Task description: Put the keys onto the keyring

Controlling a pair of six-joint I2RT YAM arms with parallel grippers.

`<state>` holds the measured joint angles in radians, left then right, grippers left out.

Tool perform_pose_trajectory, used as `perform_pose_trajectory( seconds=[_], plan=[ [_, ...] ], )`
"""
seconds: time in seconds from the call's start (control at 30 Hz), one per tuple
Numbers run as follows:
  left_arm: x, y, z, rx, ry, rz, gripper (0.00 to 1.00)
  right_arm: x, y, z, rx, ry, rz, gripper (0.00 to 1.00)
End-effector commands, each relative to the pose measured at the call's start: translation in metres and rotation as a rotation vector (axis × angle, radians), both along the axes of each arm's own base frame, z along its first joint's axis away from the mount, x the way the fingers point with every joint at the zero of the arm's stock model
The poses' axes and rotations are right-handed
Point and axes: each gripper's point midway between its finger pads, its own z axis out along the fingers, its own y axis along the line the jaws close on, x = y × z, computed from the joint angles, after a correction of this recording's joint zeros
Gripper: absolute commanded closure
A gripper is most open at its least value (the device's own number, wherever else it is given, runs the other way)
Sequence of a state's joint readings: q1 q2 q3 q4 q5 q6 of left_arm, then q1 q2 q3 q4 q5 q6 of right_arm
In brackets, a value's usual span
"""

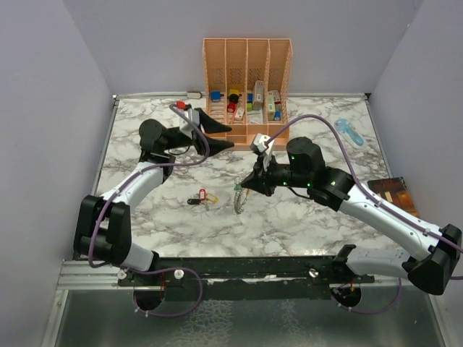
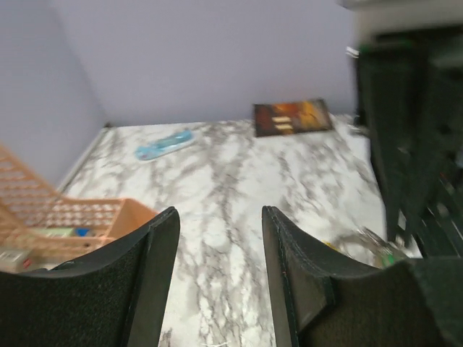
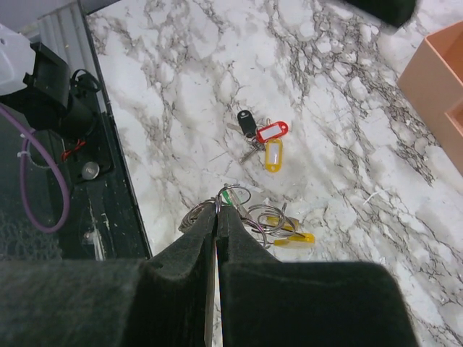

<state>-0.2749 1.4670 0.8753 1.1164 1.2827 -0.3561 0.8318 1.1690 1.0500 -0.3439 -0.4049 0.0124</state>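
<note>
The right claw point(image 3: 217, 210) is closed. Its tips hide the contact, but we judge that it pinches the keyring point(image 3: 273, 225) at lower centre. The keys point(image 3: 259, 136) lie on the worktop point(image 3: 181, 87) at centre frame, apart from the keyring. The left claw point(image 2: 221, 217) stands parted and holds nothing.
</note>
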Motion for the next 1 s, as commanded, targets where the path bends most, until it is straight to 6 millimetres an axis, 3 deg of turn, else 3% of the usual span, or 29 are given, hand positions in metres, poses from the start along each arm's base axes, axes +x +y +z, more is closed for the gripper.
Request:
perform_pose_trajectory(
  seconds=[0.0, 0.23, 0.33, 0.6, 0.87, 0.97],
  plan=[
    [0.055, 0.008, 0.028, -0.037, 0.153, 0.350, 0.49, 0.002, -0.002, 0.033, 0.088, -0.039, -0.047, 0.99],
    [-0.021, -0.008, -0.018, 0.154, -0.414, 0.125, 0.49, -0.017, -0.001, 0.033, 0.076, 0.020, 0.037, 0.99],
    [-0.036, -0.007, -0.033, 0.195, -0.579, 0.055, 0.49, -0.021, -0.001, 0.031, 0.065, 0.034, 0.053, 0.99],
    [-0.070, -0.002, -0.058, 0.271, -0.739, -0.192, 0.49, -0.025, -0.001, 0.026, 0.050, 0.044, 0.082, 0.99],
    [-0.100, -0.005, -0.066, 0.295, -0.770, -0.306, 0.49, -0.026, -0.001, 0.017, 0.039, 0.052, 0.090, 0.99],
    [-0.103, -0.012, -0.066, 0.297, -0.746, -0.296, 0.49, -0.025, 0.000, 0.012, 0.033, 0.060, 0.090, 0.99]
  ],
)
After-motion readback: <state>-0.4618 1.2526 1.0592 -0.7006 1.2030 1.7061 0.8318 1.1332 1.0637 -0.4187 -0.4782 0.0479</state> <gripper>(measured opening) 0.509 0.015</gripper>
